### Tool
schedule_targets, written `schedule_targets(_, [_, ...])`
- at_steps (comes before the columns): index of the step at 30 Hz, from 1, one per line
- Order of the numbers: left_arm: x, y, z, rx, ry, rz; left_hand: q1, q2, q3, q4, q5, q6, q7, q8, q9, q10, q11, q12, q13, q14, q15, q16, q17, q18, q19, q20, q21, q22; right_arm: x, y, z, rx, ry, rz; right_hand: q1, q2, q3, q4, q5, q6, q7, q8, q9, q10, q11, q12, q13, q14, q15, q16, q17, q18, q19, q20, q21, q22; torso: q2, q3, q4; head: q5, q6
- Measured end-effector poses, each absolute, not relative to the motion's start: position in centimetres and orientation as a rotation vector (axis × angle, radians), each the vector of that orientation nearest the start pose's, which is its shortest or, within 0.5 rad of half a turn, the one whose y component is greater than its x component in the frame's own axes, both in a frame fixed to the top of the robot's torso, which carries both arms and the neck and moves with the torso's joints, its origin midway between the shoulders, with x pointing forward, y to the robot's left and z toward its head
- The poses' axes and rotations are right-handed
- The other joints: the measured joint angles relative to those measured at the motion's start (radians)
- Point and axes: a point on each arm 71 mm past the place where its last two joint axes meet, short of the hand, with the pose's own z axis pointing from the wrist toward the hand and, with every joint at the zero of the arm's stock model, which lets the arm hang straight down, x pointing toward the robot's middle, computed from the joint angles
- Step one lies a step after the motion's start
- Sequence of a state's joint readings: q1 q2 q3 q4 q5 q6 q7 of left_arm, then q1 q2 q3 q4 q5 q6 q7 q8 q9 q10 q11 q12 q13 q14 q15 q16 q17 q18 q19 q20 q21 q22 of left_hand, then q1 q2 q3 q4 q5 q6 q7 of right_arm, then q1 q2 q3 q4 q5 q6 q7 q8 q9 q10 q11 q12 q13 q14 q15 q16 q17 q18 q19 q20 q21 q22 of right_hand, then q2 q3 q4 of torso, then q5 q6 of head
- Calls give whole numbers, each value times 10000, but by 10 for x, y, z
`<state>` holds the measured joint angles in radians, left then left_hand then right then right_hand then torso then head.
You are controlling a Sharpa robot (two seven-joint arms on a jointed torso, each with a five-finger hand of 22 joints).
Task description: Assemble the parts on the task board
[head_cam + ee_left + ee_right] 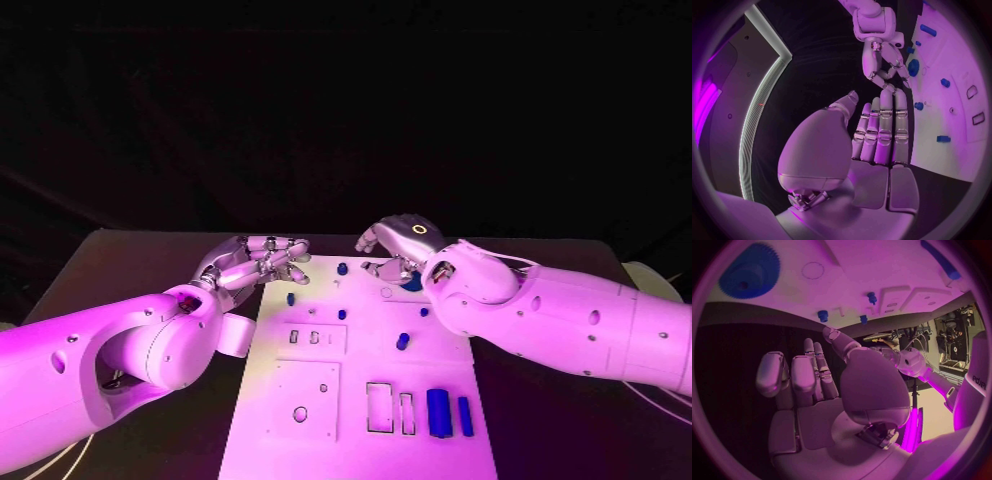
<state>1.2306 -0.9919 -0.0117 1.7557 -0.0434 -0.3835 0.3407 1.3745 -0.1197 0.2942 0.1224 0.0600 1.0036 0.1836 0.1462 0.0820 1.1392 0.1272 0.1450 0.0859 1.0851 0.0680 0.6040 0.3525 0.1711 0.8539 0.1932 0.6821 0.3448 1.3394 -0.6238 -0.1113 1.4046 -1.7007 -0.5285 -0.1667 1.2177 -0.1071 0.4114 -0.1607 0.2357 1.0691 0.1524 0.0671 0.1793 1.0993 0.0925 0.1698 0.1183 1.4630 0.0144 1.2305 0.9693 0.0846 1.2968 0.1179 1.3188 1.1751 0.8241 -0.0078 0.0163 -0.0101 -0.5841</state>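
While both hands hover at the far end of the task board point(361, 400), the left hand point(260, 262) keeps its fingers point(879, 125) straight, close together and empty. The right hand point(397, 245) holds nothing either (fingers loosely extended), a blue gear point(749, 271) lying on the board beneath its wrist, small blue parts point(402, 341) nearby.

A black table point(144, 250) is seen under everything, its surface plain and matt. Behind it, the background is taken up by a dark curtain point(346, 120), hung in soft vertical folds
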Motion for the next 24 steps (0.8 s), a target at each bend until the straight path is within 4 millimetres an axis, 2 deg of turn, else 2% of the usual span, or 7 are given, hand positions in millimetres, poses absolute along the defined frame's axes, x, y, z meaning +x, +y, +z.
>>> schedule_targets(3, [454, 217, -139, -10666, 14234, -15505, 0, 0, 0, 0, 0, 0, 0, 0, 0, 0, 0, 0, 0, 0, 0, 0, 0, 0, -15, 15, 0, 0, 511, -144, -118, -3146, 13065, 5866, -125, -125, -116, 139, 234, -229, 7, 0, -19, 1061, -164, 542, 245, 42, -151, 175, 239, 0, 209, -81, 177, 255, -48, -3, -27, -53, -10])
schedule_targets(6, [455, 218, -140, -10682, 14215, -15467, 0, 0, 0, 0, 0, 0, 0, 0, 0, 0, 0, 0, 0, 0, 0, 0, 0, 0, -15, 15, 0, 0, 510, -169, -114, -2356, 13627, 5810, -247, -492, -631, 238, 375, -429, -152, 0, -39, 2584, -482, 2019, 1296, 26, -394, 638, 975, -1, 535, -260, 431, 665, -98, -7, -55, -106, 2])
schedule_targets(8, [456, 218, -140, -10691, 14207, -15447, 0, 0, 0, 0, 0, 0, 0, 0, 0, 0, 0, 0, 0, 0, 0, 0, -1, 1, -15, 15, 0, 0, 510, -185, -115, -1852, 14225, 5682, -291, -579, -1101, 360, 451, -454, -263, 61, 6, 3385, -587, 5337, 4940, 36, -471, 1451, 2325, -12, 801, -381, 665, 1028, -129, -6, -72, -129, 5])
schedule_targets(9, [456, 219, -140, -10693, 14205, -15443, 0, 0, 0, 0, 0, 0, 0, 0, 0, 0, 0, 0, 0, 0, 1, 0, -1, 0, -15, 15, -1, 6, 511, -191, -116, -1669, 14498, 5620, -270, -558, -1422, 493, 514, -508, -317, 132, 73, 3457, -580, 7195, 7145, 36, -471, 1855, 2919, -115, 924, -400, 777, 1192, -147, -7, -85, -143, 5])
schedule_targets(11, [457, 219, -140, -10698, 14200, -15433, 0, 0, 0, 0, 0, 0, 0, 0, 0, 0, 0, 0, 0, 0, 0, 0, -1, -1, -15, 15, -1, 9, 511, -201, -120, -1319, 15085, 5492, -51, -340, -2123, 809, 586, -714, -259, 335, 268, 3108, -459, 11027, 10904, 34, -468, 2537, 3328, -240, 1127, -378, 947, 1320, -167, -8, -102, -150, -2])
schedule_targets(16, [458, 221, -141, -10712, 14189, -15405, 0, 0, 0, 0, 0, 0, 0, 0, 0, 0, 0, 0, 0, 0, 0, 0, 10, 0, -15, 15, -2, 9, 513, -214, -125, -820, 16046, 5281, 95, -193, -2680, 1071, 586, -887, -85, 608, 490, 3633, -360, 13238, 11896, 36, -356, 3137, 3389, -240, 1345, -215, 1158, 1331, -194, -7, -128, -143, -46])
schedule_targets(24, [458, 220, -141, -10713, 14225, -15433, 0, 0, 0, 0, 0, 0, 0, 0, 0, 0, 0, 0, 0, -36, -36, 0, 11, 0, -51, -21, 34, 24, 521, -207, -134, -625, 16631, 5124, 132, -156, -2873, 1210, 675, -967, -69, 718, 598, 3633, -360, 13663, 11900, 35, -286, 3265, 3388, -239, 1403, -198, 1224, 1330, -177, -6, -128, -92, -51])
